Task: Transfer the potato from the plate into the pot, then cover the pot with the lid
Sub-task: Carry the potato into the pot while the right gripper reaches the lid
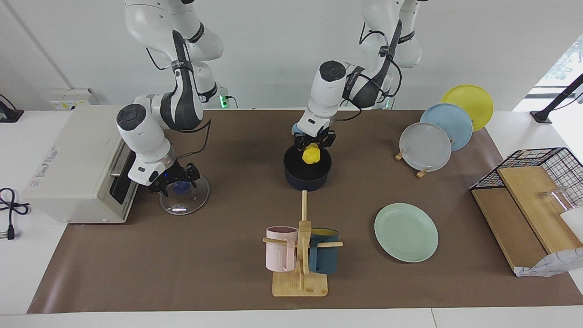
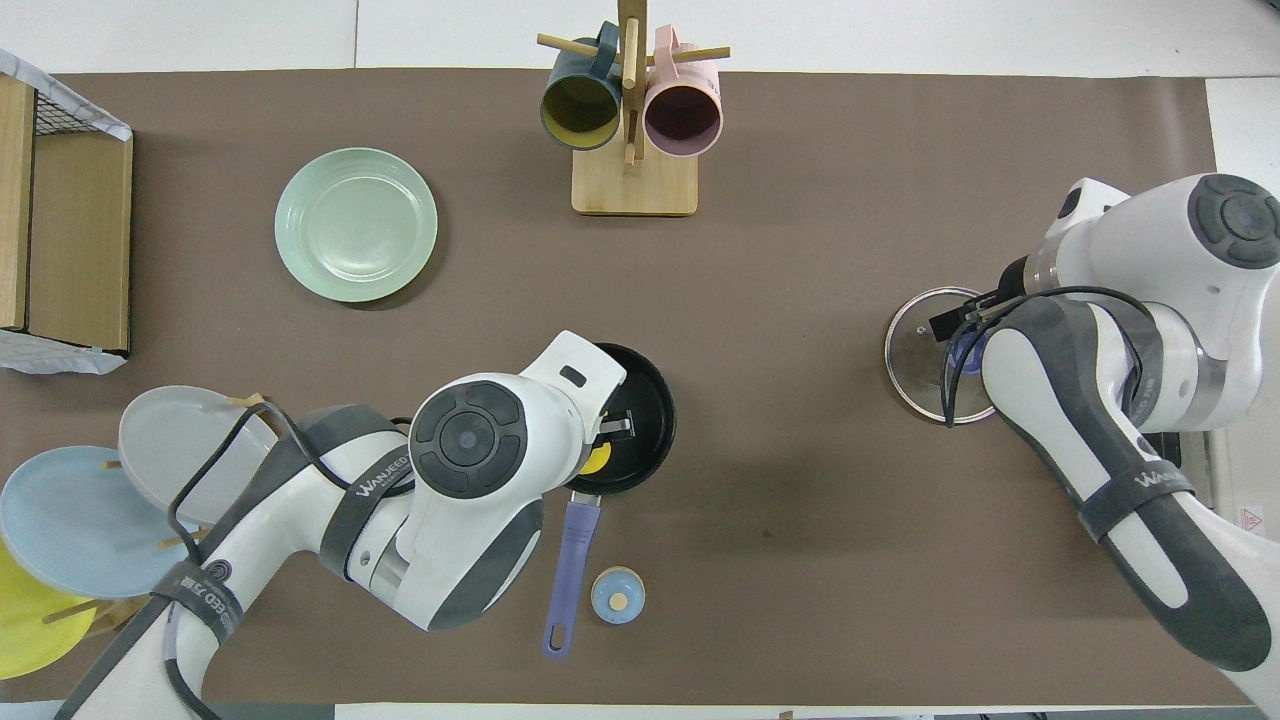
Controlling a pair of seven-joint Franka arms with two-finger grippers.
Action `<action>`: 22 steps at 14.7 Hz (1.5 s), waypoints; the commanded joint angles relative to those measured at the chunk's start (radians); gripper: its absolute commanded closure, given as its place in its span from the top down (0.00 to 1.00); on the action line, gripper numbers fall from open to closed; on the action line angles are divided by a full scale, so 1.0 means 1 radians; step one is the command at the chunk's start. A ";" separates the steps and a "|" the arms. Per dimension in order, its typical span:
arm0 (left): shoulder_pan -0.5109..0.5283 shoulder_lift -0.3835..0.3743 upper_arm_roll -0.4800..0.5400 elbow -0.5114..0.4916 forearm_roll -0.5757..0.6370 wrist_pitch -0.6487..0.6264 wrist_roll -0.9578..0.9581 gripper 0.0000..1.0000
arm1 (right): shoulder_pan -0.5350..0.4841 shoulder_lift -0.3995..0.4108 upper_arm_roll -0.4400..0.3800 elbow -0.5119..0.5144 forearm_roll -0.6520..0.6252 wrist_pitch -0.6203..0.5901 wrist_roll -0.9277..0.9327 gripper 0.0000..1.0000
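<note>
My left gripper (image 1: pixel 312 146) was clamped on the small glossy bright yellow toy potato (image 1: pixel 311 155) and held it over the open mouth of the small dark navy saucepan (image 1: pixel 307 172), a little above the middle of the facing frame. In the overhead frame my own wrist covered most of it, and only a sliver of the yellow potato (image 2: pixel 596 460) showed against the saucepan's black inside (image 2: pixel 640 415). The saucepan's long blue handle (image 2: pixel 570 565) ran down toward the bottom edge of that frame.

The round pale mint-green plate (image 1: pixel 406 232) lay bare at the lower right of the facing frame.

My right gripper (image 1: pixel 176 178) had its fingers spread wide, coming down above the blue knob (image 1: pixel 181 187) of the round clear glass lid (image 1: pixel 184 195), which lay flat on the brown mat at the middle left of the facing frame. The fingers had not yet touched the knob.
</note>
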State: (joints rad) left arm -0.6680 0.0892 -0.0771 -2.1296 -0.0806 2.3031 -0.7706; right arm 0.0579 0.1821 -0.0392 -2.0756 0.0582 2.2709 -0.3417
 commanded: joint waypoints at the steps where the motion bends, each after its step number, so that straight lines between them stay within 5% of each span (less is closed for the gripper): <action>1: -0.030 0.039 0.019 -0.016 0.063 0.064 -0.070 0.00 | -0.004 -0.036 0.004 -0.066 0.025 0.056 -0.016 1.00; 8: -0.065 0.122 0.019 -0.015 0.099 0.104 -0.099 0.00 | -0.015 -0.062 0.002 -0.138 0.025 0.096 -0.017 0.99; 13: -0.055 0.136 0.019 -0.015 0.105 0.099 -0.064 0.00 | -0.018 -0.064 0.002 -0.139 0.025 0.093 -0.028 0.80; 14: -0.055 0.136 0.019 -0.015 0.105 0.098 -0.056 0.09 | -0.020 -0.064 0.001 -0.139 0.025 0.091 -0.030 0.72; 15: -0.055 0.136 0.019 -0.012 0.107 0.095 -0.056 0.39 | -0.023 -0.064 0.002 -0.138 0.025 0.090 -0.036 0.63; 16: -0.052 0.136 0.019 -0.006 0.105 0.090 -0.055 0.80 | -0.024 -0.064 0.002 -0.138 0.025 0.088 -0.036 0.54; 17: -0.047 0.132 0.019 -0.001 0.105 0.085 -0.053 1.00 | -0.023 -0.064 0.002 -0.138 0.025 0.085 -0.037 0.48; 22: 0.063 0.072 0.019 0.198 0.064 -0.225 0.057 1.00 | -0.017 -0.061 0.002 -0.092 0.023 0.015 -0.036 0.19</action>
State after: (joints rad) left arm -0.6630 0.1982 -0.0530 -2.0244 0.0017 2.2319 -0.7833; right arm 0.0470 0.1399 -0.0418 -2.1844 0.0593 2.3337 -0.3419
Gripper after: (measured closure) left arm 0.000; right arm 0.348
